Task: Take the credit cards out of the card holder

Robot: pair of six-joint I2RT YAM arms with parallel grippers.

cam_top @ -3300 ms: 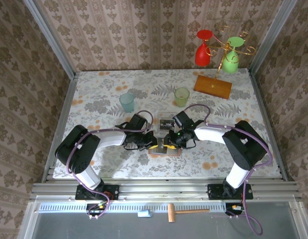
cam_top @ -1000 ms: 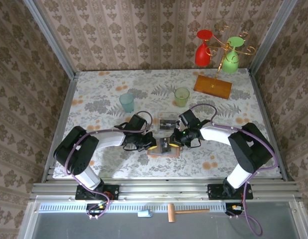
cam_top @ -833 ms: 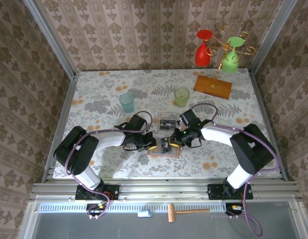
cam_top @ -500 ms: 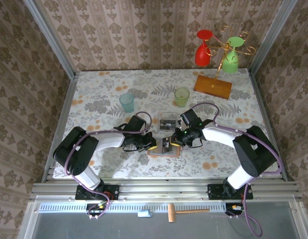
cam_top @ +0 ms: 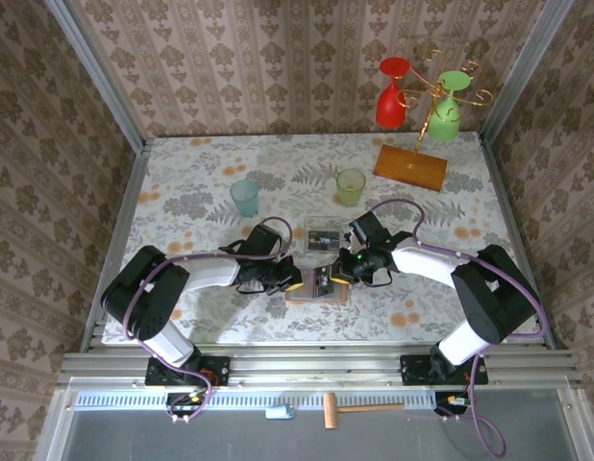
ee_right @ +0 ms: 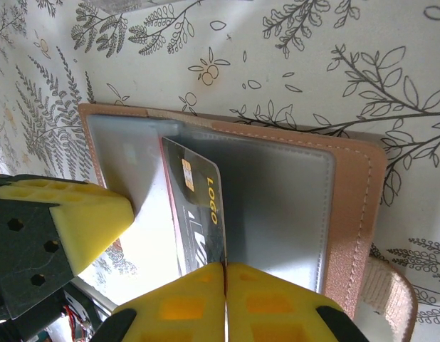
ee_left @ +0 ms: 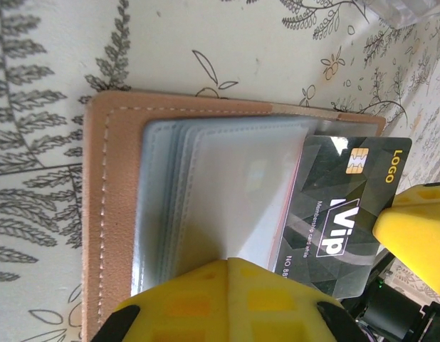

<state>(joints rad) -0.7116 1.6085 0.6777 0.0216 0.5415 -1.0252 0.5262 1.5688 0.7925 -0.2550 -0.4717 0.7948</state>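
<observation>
The salmon-pink card holder lies open on the table between the two arms, its grey-blue pockets facing up. My left gripper is shut on a thin pocket leaf at the holder's left side. A black credit card with a gold chip and pale lettering sticks partway out of a pocket. My right gripper is shut on that card's free edge. Another black credit card lies in the clear tray behind the holder.
A clear plastic tray sits just behind the holder. Farther back stand a teal cup, a green cup and an orange stand base carrying red and green glasses.
My right gripper has moved a little to the right and shut on the card. The left gripper has stayed put on the holder.
</observation>
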